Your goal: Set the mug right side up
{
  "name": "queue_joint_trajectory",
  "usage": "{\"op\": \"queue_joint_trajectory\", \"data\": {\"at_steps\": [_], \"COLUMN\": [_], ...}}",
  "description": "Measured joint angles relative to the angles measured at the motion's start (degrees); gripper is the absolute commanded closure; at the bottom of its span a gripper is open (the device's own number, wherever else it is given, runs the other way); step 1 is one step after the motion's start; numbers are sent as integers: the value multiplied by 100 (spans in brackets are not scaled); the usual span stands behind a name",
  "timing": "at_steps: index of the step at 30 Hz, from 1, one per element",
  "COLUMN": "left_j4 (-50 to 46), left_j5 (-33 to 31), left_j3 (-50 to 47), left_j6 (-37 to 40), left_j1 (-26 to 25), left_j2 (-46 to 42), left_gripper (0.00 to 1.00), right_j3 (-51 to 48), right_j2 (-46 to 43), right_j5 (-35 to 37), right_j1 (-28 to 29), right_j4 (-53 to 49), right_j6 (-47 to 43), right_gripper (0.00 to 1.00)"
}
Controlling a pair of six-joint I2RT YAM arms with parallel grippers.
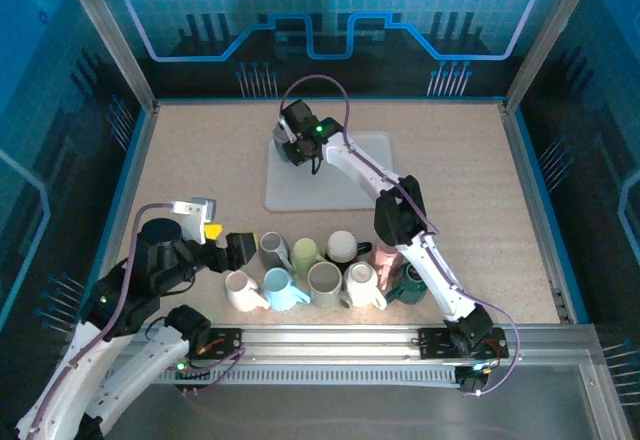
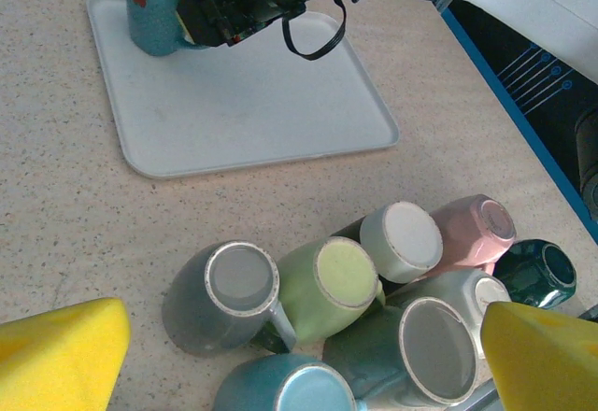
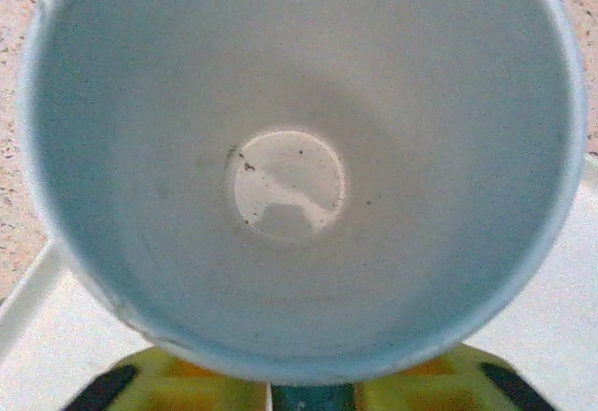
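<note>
at the left, near the front edge of the counter (image 1: pixel 200 160), the left gripper (image 1: pixel 232 245) hangs with its jaws spread wide and nothing between them. in the left wrist view its yellow fingers (image 2: pixel 61 355) sit at the two bottom corners, well apart, above a bunch of mugs.

just right of that gripper the bunch begins. a white mug (image 1: pixel 240 290) and a light blue mug (image 1: pixel 280 288) are in the near row. behind them is a grey mug (image 1: pixel 272 250) with its upturned base showing to the left wrist camera, then a pale green mug (image 1: pixel 305 255) touching the grey one. further right come a pink mug (image 1: pixel 388 255) and a dark green mug (image 1: pixel 405 282) at the end of the bunch, close against the right arm. they all crowd against one another.

beyond the bunch, toward the back of the counter, lies a pale grey tray (image 1: pixel 340 185). on its far left corner stands the teal mug (image 2: pixel 149 19), with a red pattern on its side, upright and mouth up. the right wrist view looks straight down into its pale inside to the round bottom. the right gripper (image 1: pixel 292 142) is at this mug, its yellow fingers (image 3: pixel 159 383) showing just under the near edge of the rim. whether its jaws are clamped on the wall or slightly parted from it i cannot tell.
</note>
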Motion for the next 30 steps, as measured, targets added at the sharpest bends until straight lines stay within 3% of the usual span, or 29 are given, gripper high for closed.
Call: {"op": "queue_joint_trajectory", "data": {"at_steps": [2,30], "left_j4": [0,35], "left_j5": [0,-4], "left_j3": [0,-68], "left_j6": [-2,-2], "left_j1": [-17,-24], "left_j2": [0,175], "left_gripper": [3,2], "right_j3": [52,208], "right_j2": [52,387], "right_j5": [-9,-566], "right_j1": [28,109], "right_j4": [44,697], "right_j6": [-70,-33], "right_gripper": [63,61]}}
